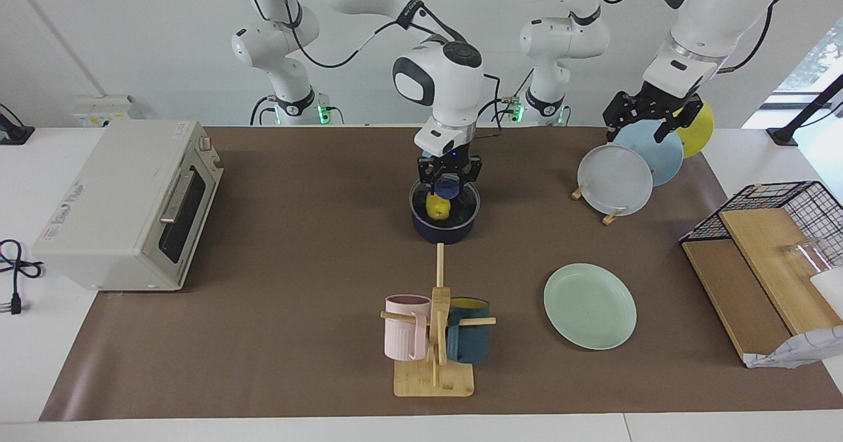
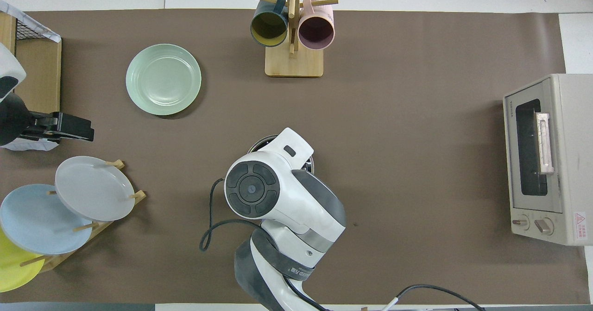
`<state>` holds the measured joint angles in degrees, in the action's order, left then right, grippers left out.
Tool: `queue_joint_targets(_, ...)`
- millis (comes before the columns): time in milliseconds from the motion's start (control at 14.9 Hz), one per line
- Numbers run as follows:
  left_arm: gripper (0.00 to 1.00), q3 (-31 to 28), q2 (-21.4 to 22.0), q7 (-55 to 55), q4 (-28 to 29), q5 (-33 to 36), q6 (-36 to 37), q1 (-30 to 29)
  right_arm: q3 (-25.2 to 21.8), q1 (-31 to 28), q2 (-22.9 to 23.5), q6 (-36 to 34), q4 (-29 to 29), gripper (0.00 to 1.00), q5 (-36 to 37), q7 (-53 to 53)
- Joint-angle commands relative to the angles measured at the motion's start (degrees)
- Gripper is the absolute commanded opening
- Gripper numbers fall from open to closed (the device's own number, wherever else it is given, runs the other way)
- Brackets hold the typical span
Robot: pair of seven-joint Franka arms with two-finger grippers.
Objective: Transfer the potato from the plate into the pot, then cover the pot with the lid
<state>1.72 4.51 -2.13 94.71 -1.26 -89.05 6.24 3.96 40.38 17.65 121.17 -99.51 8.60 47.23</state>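
Right gripper (image 1: 448,180): clamped on the lid's (image 1: 445,199) blue knob, lid on pot (image 1: 444,230)
Potato (image 1: 437,207): inside pot
Left gripper (image 1: 649,120): waits over plate rack; fingers wide open

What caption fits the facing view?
Right gripper lowers the lid onto the pot holding the potato; plate bare.

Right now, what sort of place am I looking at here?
Probably a robotics lab set up as a mock kitchen: two robot arms work at a table holding a toaster oven, a rack of plates, a mug tree and a pot.
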Motion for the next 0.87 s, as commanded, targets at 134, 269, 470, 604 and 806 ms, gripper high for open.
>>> queue_joint_targets(134,1.00,0.6,0.3,-0.2,0.0,0.4,0.2,-0.9,0.1,-1.4,-0.7,2.0,-1.4,0.00,1.1,0.9)
queue_joint_targets(269,1.00,0.6,0.3,-0.2,0.0,0.5,0.2,-0.9,0.1,-1.4,-0.7,2.0,-1.6,0.00,1.1,0.9)
queue_joint_targets(470,1.00,0.6,0.3,-0.2,0.0,0.5,0.1,-0.9,0.1,-1.3,-0.9,3.4,-2.4,0.00,1.0,1.0)
queue_joint_targets(604,1.00,0.6,0.3,-0.2,0.0,0.5,0.2,-0.9,0.1,-1.4,-0.8,3.5,-2.4,0.00,1.0,1.0)
queue_joint_targets(806,1.00,0.6,0.3,-0.2,0.0,0.4,0.2,-0.9,0.1,-1.4,-0.9,3.5,-2.4,0.00,1.0,1.0)
